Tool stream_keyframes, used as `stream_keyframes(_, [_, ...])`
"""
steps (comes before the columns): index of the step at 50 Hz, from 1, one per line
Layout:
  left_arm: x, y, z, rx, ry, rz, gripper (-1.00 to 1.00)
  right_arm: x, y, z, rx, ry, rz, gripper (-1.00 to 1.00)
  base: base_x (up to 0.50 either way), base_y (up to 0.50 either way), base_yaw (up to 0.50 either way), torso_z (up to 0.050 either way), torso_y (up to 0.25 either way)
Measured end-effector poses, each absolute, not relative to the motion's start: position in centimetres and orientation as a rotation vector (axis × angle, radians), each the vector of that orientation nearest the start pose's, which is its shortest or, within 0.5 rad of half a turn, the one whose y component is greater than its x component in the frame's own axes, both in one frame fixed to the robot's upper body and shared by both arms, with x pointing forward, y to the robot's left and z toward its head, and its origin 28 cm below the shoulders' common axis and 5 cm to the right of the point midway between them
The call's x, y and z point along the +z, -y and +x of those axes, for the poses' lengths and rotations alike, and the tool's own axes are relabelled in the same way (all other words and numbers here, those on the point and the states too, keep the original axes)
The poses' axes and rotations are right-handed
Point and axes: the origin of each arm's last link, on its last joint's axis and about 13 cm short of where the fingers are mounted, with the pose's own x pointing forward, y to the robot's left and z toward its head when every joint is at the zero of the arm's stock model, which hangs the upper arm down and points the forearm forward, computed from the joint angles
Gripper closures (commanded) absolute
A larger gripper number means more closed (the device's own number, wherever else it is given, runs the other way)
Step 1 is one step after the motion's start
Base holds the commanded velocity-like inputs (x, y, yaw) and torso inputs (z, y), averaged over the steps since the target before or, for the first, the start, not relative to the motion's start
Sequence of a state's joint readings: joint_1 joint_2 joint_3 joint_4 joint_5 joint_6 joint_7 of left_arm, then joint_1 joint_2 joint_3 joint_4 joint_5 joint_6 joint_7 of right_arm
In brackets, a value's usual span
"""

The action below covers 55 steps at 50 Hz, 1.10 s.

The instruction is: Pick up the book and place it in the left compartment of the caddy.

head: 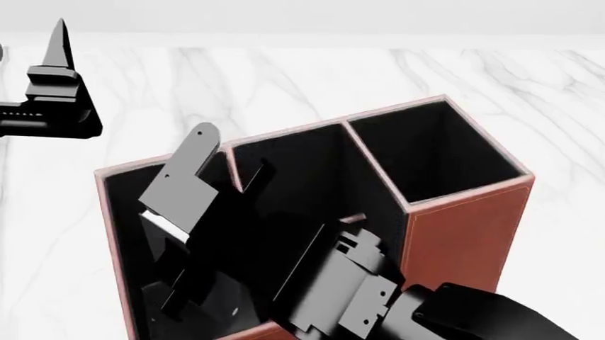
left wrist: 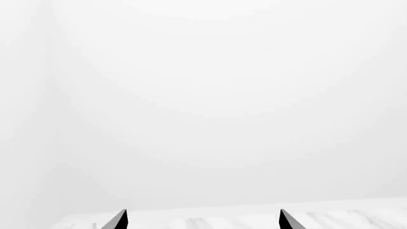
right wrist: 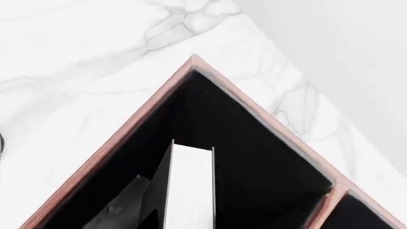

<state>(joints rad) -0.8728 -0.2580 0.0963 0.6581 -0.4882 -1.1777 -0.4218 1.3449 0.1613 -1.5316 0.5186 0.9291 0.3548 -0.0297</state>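
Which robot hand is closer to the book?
The right. The right gripper is down inside the caddy at the book. The left gripper is raised, away over the table.

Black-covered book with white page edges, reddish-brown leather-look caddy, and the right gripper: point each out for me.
Black-covered book with white page edges (right wrist: 189, 191): right wrist view, on the page edges.
Reddish-brown leather-look caddy (head: 468, 234): head view, on its outer front wall.
Right gripper (head: 203, 212): head view, midway between its fingertips, inside the long slot.

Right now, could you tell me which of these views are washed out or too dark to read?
Left wrist view: nearly all blank white. Head view: the reddish-brown leather-look caddy has a black lining that swallows the right gripper. Right wrist view: the black-covered book's white page edges stand out sharply.
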Motion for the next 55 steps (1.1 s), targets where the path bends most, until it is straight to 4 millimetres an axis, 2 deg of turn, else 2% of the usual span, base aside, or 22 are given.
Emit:
stream_keyframes(8, [27.0,-21.0,26.1,0.036,0.299,0.085,-1.0,16.0,0.5,37.0,0.833,-0.239,-0.61,1.0,0.0,0.0,0.0,0.0,0.001])
stream_keyframes(9, [27.0,-21.0,26.1,0.036,0.298,0.085,-1.0,15.9,0.5,37.0,0.832,-0.244,-0.606,-1.0,0.0,0.0,0.0,0.0,0.0])
stream_keyframes(41, [26.8,-21.0,26.2,0.039,0.295,0.09,-1.0,17.0,0.4,37.5,0.802,-0.23,-0.589,-1.0,0.0,0.0,0.0,0.0,0.0])
stream_keyframes(47, [26.9,-21.0,26.1,0.039,0.296,0.09,-1.0,18.2,0.8,37.7,0.751,-0.236,-0.547,-1.0,0.0,0.0,0.0,0.0,0.0])
stream_keyframes(55, [27.0,-21.1,26.2,0.04,0.297,0.089,-1.0,21.4,2.7,37.9,0.624,-0.193,-0.431,-1.0,0.0,0.0,0.0,0.0,0.0])
